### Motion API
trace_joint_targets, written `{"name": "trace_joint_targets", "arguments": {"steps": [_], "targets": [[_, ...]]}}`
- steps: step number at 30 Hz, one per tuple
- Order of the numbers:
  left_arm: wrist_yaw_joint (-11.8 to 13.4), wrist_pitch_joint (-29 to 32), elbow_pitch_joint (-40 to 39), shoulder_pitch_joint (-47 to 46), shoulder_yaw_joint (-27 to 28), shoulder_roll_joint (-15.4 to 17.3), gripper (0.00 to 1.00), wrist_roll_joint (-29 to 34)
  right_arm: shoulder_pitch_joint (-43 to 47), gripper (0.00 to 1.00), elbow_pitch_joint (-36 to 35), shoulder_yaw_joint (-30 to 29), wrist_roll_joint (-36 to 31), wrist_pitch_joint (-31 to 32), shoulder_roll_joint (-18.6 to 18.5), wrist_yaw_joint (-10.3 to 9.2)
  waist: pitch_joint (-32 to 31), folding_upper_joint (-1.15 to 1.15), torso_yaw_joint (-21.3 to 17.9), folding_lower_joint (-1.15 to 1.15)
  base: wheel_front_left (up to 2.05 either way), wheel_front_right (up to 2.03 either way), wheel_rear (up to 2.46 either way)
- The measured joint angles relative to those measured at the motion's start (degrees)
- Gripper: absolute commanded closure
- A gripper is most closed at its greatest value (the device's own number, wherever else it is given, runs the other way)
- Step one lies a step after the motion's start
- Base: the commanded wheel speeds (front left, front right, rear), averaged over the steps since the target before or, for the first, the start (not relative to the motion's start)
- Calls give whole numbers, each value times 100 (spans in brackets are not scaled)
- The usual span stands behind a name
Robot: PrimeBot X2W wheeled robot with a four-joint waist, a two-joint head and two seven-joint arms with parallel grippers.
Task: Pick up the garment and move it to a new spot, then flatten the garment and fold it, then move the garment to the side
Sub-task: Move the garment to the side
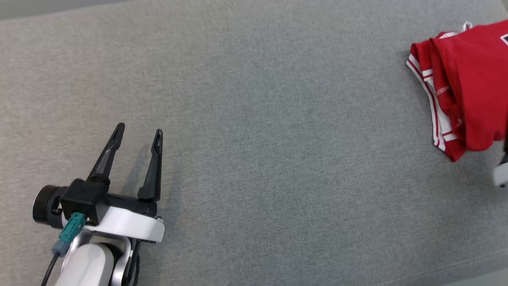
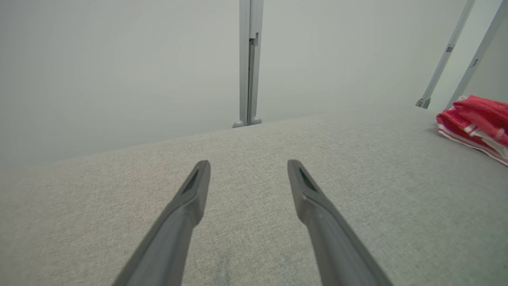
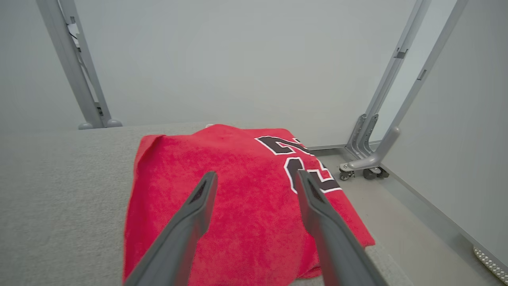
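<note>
The garment point(image 1: 464, 85) is a red jersey with white-striped trim, folded into a compact bundle at the far right of the grey surface. The right wrist view shows the garment point(image 3: 238, 198) from above, with dark white-edged numbers on its right part. My right gripper point(image 3: 256, 176) hangs open just over it, its fingers apart and nothing between them. In the head view a pale piece of the right arm point(image 1: 501, 174) shows at the right edge. My left gripper point(image 1: 139, 133) stands open at the lower left, far from the garment point(image 2: 476, 119).
The grey fabric surface point(image 1: 258, 139) spreads wide between the two arms. Its right edge lies just past the garment, with floor below. Grey frame posts point(image 3: 377, 131) on castors stand off that edge, and another post point(image 2: 249, 63) stands behind the far edge.
</note>
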Motion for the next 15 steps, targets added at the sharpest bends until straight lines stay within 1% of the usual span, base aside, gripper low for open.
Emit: {"name": "trace_joint_targets", "arguments": {"steps": [7,13,15], "targets": [[137,-188,219,341,109,-141,0,-212,793,0,-1005,261,-240,0,689,0,-559,0,296,0,0,0,0],[249,-299,365,631,256,-215,0,-398,1346,0,-1566,511,-397,86,1129,0,-979,0,660,0,0,0,0],[303,-339,416,772,312,-256,0,-482,1561,0,-1833,590,-445,165,1237,-1,-1199,0,845,0,0,0,0]]}}
